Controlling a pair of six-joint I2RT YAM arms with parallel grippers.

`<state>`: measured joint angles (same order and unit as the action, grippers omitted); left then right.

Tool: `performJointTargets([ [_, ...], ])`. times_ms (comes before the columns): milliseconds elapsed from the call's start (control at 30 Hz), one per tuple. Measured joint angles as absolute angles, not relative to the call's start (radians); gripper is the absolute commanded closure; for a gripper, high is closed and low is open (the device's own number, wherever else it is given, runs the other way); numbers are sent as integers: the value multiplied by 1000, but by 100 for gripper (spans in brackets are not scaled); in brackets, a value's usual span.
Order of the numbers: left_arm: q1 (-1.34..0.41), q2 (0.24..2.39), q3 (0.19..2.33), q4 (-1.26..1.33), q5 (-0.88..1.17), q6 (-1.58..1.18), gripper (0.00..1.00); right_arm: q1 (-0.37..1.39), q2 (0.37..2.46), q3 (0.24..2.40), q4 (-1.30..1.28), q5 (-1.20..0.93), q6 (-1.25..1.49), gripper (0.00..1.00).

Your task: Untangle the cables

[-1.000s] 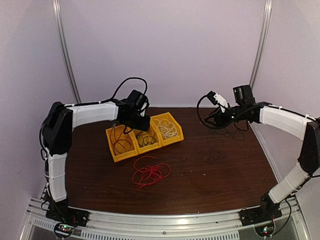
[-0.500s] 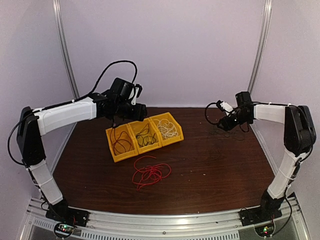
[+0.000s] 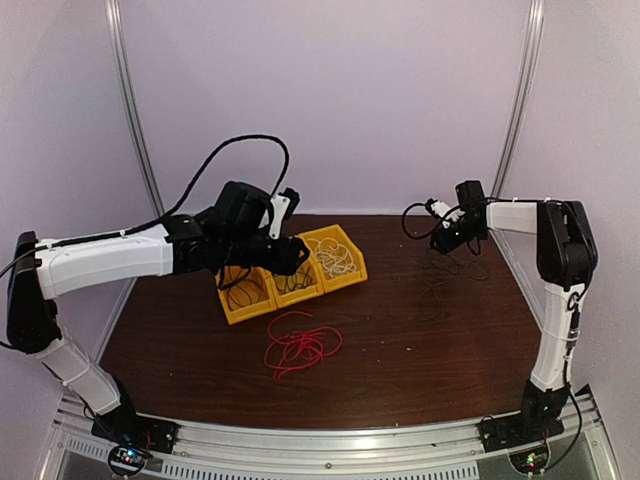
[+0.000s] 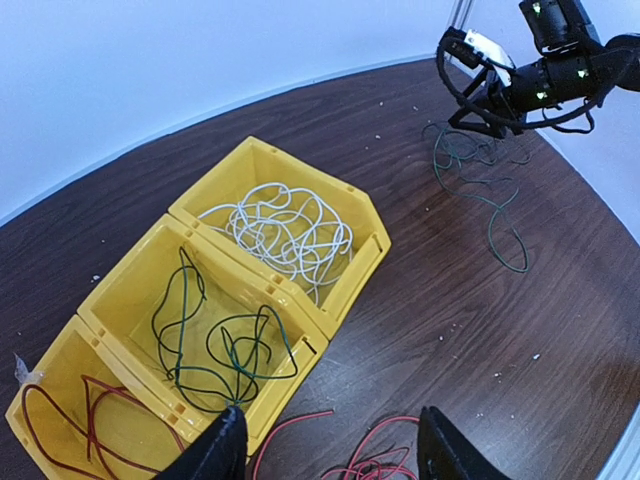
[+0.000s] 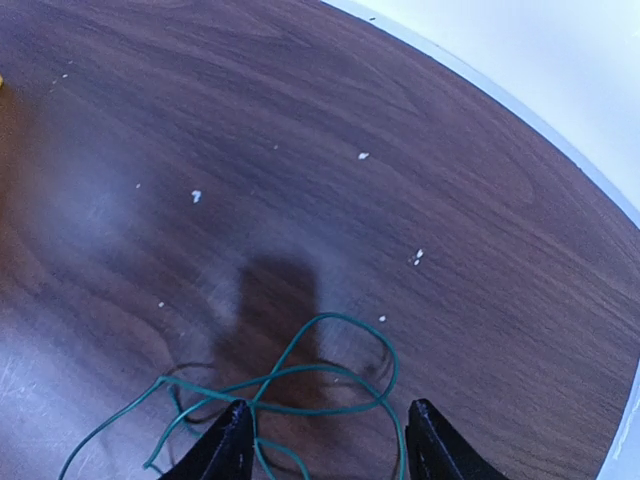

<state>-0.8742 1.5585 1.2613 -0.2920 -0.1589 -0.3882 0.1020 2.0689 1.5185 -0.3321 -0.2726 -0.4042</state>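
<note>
Three yellow bins (image 3: 355, 268) stand in a row. They hold a red cable (image 4: 80, 420), a dark green cable (image 4: 215, 345) and a white cable (image 4: 285, 230). A loose red cable (image 3: 300, 345) lies on the table in front of them. My left gripper (image 3: 288, 250) hovers open and empty above the bins' front edge, with the red cable's end (image 4: 304, 416) on the table well below its fingers. A dark green cable (image 3: 450, 265) lies at the far right. My right gripper (image 3: 442, 232) is open just above it, its loop (image 5: 306, 368) between the fingertips.
The bins' rim (image 4: 365, 215) is directly below my left gripper. The green cable on the table (image 4: 462, 150) trails toward the right edge. White walls and metal posts close the back and sides. Small white crumbs dot the wood.
My left arm has stretched out and its gripper has come forward and up over the bins' front. My right arm has drawn upright and its gripper has come down over the green cable.
</note>
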Motion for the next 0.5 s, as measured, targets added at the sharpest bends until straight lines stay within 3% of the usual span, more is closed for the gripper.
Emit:
performJointTargets([
  [333, -879, 1502, 1204, -275, -175, -417, 41, 100, 2203, 1634, -351, -226, -417, 52],
  [500, -879, 1485, 1187, -262, -185, -421, 41, 99, 2203, 1634, -352, -228, -419, 50],
])
